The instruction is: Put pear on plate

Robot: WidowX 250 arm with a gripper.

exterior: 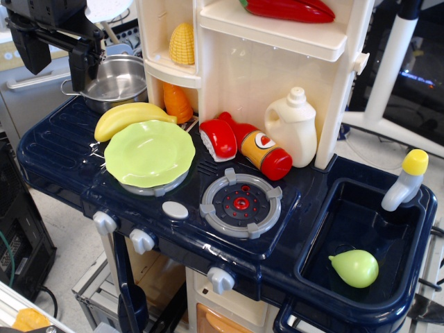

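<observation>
**Pear lies diagonally opposite the gripper**

The pear (354,268) is seen in the sink (409,229) at the counter's front right corner, its pointed end turned left toward the burner. The gripper (52,52) is held high over the back left corner, beside the steel pot (118,82); whether it is open cannot be told, and nothing is seen held. The plate (149,152) is found between them, nearer the gripper.

One pear (354,268), one plate (149,152), one banana (128,116), one steel pot (116,82), two burners (241,204), three knobs (141,241).
</observation>
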